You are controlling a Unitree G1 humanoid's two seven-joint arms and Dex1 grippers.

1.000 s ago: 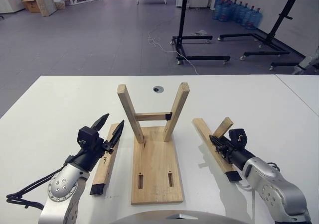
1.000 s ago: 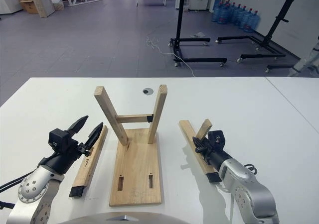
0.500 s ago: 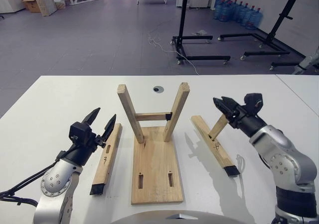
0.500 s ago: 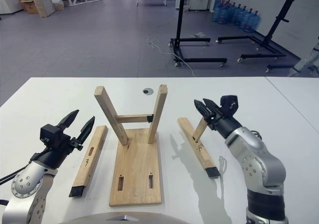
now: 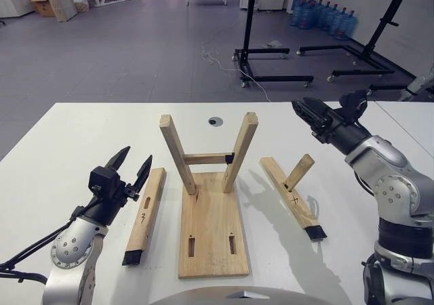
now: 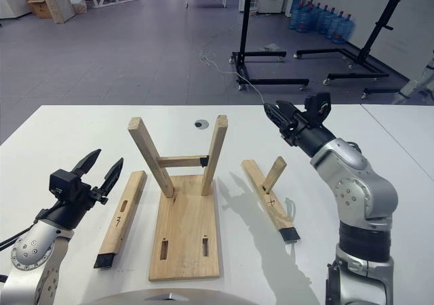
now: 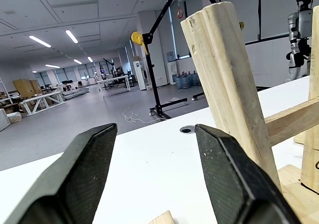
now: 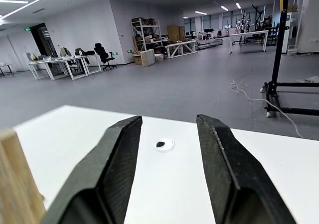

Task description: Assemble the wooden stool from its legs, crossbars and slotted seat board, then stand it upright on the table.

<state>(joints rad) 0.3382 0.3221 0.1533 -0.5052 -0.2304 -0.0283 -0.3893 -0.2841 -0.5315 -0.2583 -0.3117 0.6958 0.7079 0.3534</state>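
Observation:
The slotted seat board [image 5: 211, 232] lies flat mid-table. Two legs joined by a crossbar [image 5: 205, 158] stand in its far slots, leaning outward. One loose leg [image 5: 145, 213] lies left of the board. Another leg [image 5: 291, 198], with a short crossbar [image 5: 299, 172] sticking up from it, lies to the right. My left gripper [image 5: 138, 154] hovers open just left of the loose leg's far end, holding nothing. Open and empty, my right gripper [image 5: 299, 104] is raised above the table behind the right leg piece. The left wrist view shows an upright leg [image 7: 229, 79] beyond its right finger.
A small round hole [image 5: 215, 122] sits in the white table [image 5: 74, 135] behind the standing legs. The right wrist view has this hole [image 8: 161, 145] between its fingers [image 8: 114, 169]. Black wheeled stands [image 5: 271, 54] and water bottles [image 5: 319, 13] are on the floor beyond.
My right gripper rose off the right leg piece and swung up and back, opening. My left gripper drew back to the left, away from the loose leg. The wooden parts stayed put.

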